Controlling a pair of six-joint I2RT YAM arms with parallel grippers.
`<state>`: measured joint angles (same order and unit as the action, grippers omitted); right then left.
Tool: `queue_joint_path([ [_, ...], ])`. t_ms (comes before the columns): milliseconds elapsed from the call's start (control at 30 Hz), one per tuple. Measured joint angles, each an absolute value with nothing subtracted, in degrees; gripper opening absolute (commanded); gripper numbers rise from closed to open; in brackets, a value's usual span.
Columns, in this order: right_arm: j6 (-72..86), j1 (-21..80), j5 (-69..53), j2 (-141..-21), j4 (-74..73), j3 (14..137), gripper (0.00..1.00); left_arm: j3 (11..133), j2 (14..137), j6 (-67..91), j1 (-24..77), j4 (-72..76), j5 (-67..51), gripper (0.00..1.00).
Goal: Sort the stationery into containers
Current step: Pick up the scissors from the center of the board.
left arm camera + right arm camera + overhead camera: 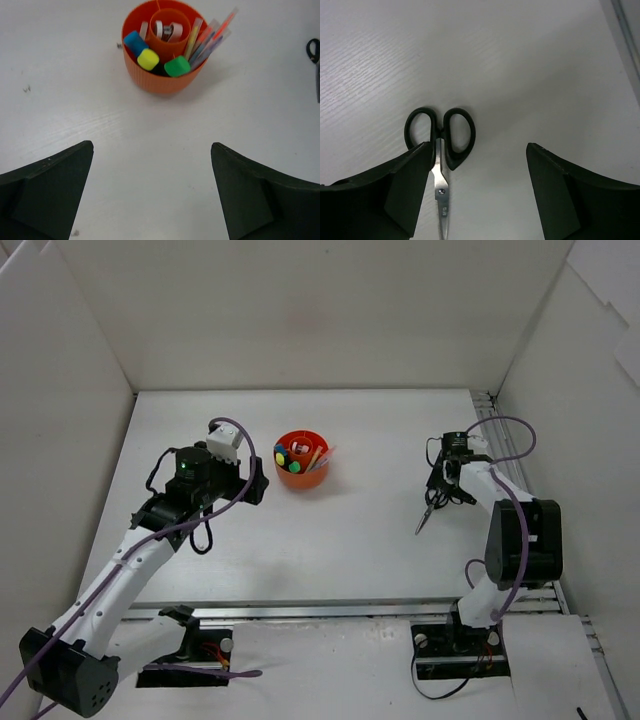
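Observation:
The round orange organiser [301, 459] stands at the table's middle back; it also shows in the left wrist view [150, 75]. It holds highlighters with blue [134, 41], yellow [148, 59] and green [177, 66] ends, several thin pens [207, 40] and white pieces [166, 31] in the central well. Black-handled scissors [441, 150] lie closed on the table at the right [431, 508]. My right gripper [477, 155] is open above them, the left finger beside the blades. My left gripper [152, 155] is open and empty, just left of the organiser.
White walls enclose the table on the left, back and right. A metal rail [485, 415] runs along the right edge. The scissors' handle shows at the right edge of the left wrist view [314, 50].

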<state>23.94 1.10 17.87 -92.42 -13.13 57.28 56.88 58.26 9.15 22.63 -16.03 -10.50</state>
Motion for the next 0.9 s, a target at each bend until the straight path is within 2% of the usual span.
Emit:
queue_joint_path([
  [167, 23.7, -1.3, 14.0, -96.5, -12.2, 58.5, 0.57, 53.6, 58.2, 12.4, 22.9, -18.3, -7.0, 0.99],
  [367, 24.0, -4.3, 11.4, -97.1, -12.2, 58.6, 0.44, 53.6, 57.1, 13.8, 22.9, -18.2, -3.9, 1.00],
  [700, 23.7, -4.8, 5.9, -103.3, -13.2, 62.0, 0.34, 53.6, 56.8, 14.0, 22.9, -18.3, -0.1, 0.99],
  [800, 23.5, -4.8, 5.1, -104.4, -13.8, 63.5, 0.24, 53.6, 56.7, 14.0, 22.9, -18.6, 1.4, 1.00],
  [833, 23.6, -4.8, 5.0, -104.7, -14.0, 63.9, 0.14, 53.6, 56.7, 14.0, 22.9, -18.7, 1.8, 1.00],
  [867, 23.6, -4.8, 4.8, -104.8, -14.0, 64.0, 0.10, 53.6, 56.7, 14.0, 22.9, -18.8, 2.3, 0.99],
  [900, 23.4, -4.8, 4.7, -104.8, -14.1, 64.0, 0.00, 53.6, 56.7, 13.9, 22.9, -19.0, 2.7, 1.00],
])
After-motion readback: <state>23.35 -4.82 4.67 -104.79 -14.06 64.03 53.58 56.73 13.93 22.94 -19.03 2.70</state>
